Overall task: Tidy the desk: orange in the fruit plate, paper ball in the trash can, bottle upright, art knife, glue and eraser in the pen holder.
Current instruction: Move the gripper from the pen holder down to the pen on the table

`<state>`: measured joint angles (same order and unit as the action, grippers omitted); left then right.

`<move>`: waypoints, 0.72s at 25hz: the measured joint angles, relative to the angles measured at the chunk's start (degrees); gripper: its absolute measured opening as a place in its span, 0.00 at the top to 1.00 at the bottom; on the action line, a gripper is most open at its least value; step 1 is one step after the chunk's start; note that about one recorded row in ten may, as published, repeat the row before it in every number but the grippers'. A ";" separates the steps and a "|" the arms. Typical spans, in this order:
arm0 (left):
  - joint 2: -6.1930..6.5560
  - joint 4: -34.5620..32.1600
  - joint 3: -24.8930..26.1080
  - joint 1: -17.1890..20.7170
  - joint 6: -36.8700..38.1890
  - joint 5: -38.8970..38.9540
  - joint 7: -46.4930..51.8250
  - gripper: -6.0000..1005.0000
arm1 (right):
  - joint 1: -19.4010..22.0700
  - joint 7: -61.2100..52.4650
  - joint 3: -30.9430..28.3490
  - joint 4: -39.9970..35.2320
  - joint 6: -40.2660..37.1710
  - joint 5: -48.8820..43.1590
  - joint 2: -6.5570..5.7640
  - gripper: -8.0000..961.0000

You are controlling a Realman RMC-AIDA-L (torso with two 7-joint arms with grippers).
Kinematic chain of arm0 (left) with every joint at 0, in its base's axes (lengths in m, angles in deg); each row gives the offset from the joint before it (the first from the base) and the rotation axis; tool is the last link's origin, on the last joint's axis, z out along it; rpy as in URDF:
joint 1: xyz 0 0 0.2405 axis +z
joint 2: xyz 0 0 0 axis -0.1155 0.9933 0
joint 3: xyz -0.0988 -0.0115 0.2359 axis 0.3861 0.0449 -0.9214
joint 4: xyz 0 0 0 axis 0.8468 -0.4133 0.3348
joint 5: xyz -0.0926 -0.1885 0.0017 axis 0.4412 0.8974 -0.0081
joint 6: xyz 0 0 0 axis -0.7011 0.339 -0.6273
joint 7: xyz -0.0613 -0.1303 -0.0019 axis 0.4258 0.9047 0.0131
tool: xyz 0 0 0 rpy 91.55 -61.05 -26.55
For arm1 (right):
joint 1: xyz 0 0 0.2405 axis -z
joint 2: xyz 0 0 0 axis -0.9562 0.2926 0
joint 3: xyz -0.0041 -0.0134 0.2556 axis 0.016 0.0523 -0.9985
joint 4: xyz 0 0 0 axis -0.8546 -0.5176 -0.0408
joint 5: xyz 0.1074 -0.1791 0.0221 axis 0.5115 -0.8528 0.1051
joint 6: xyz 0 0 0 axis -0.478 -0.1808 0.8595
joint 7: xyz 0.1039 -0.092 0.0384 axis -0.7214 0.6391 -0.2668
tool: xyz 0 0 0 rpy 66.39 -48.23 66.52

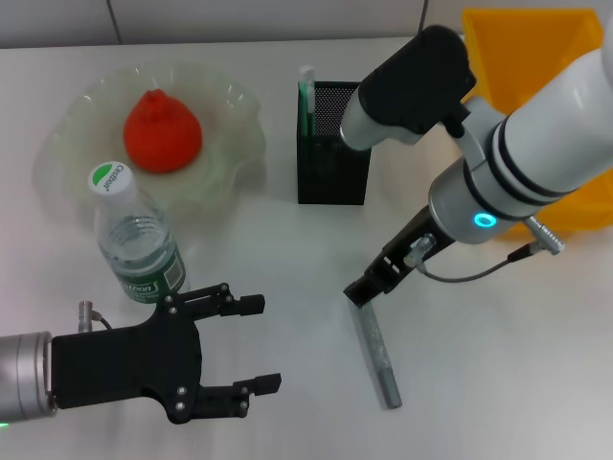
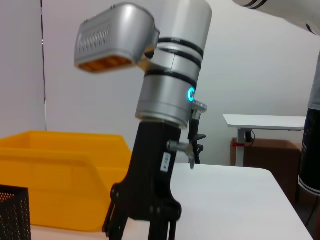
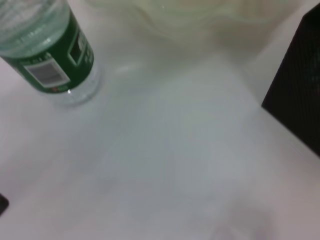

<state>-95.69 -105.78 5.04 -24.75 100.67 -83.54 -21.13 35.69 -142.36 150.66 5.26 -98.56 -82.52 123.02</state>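
The knife [image 1: 377,356], a slim grey bar, lies flat on the tabletop [image 1: 498,364] in front of the pen holder [image 1: 332,144] and well apart from it. It is judged to be light, rigid and smooth, so it is likely to slip or pivot if pinched near one end. Because it lies low against the surface, the grip is best taken across its narrow width, near the upper end or closer to mid-length for balance.

The right pincer [image 1: 362,290] is angled steeply down, with its tip at the knife's upper end. It is open and not gripping the knife. In the left wrist view the same pincer [image 2: 145,222] is seen descending to the tabletop in front of the yellow bin [image 2: 60,175].

The left pincer [image 1: 259,345] is held open and empty, level above the tabletop, just in front of the upright bottle [image 1: 134,240]. The orange [image 1: 161,132] is seated in the plate [image 1: 230,105].
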 joint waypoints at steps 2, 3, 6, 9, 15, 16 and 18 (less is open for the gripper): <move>0.00 -0.08 0.00 -0.13 -0.04 0.00 0.00 0.21 | -0.30 0.00 0.85 1.26 0.89 0.01 0.00 0.19; 0.00 -0.08 0.00 -0.24 -0.06 0.00 0.00 0.21 | -0.36 0.00 1.19 1.75 1.36 0.01 0.00 0.19; 0.00 0.06 0.01 -0.66 -0.08 0.01 0.00 0.21 | -0.55 -0.01 1.67 2.97 2.53 0.32 0.00 0.19; 0.00 0.13 0.00 -0.83 -0.12 0.01 0.00 0.21 | -1.28 0.05 1.67 4.50 3.05 1.70 0.00 0.26; 0.00 0.10 0.00 -1.01 -0.27 0.01 0.00 0.21 | -2.82 0.39 1.73 7.43 3.57 2.15 -0.03 0.42; 0.00 0.10 0.00 -1.01 -0.27 0.01 0.00 0.21 | -2.98 0.39 1.74 7.72 3.62 2.17 -0.03 0.44; 0.00 0.11 0.00 -1.04 -0.33 0.01 0.00 0.21 | -3.14 0.39 1.74 8.09 3.72 2.24 -0.02 0.48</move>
<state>-95.69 -105.68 5.05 -25.79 100.34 -83.53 -21.13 32.55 -141.97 152.40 13.35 -94.84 -80.28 122.99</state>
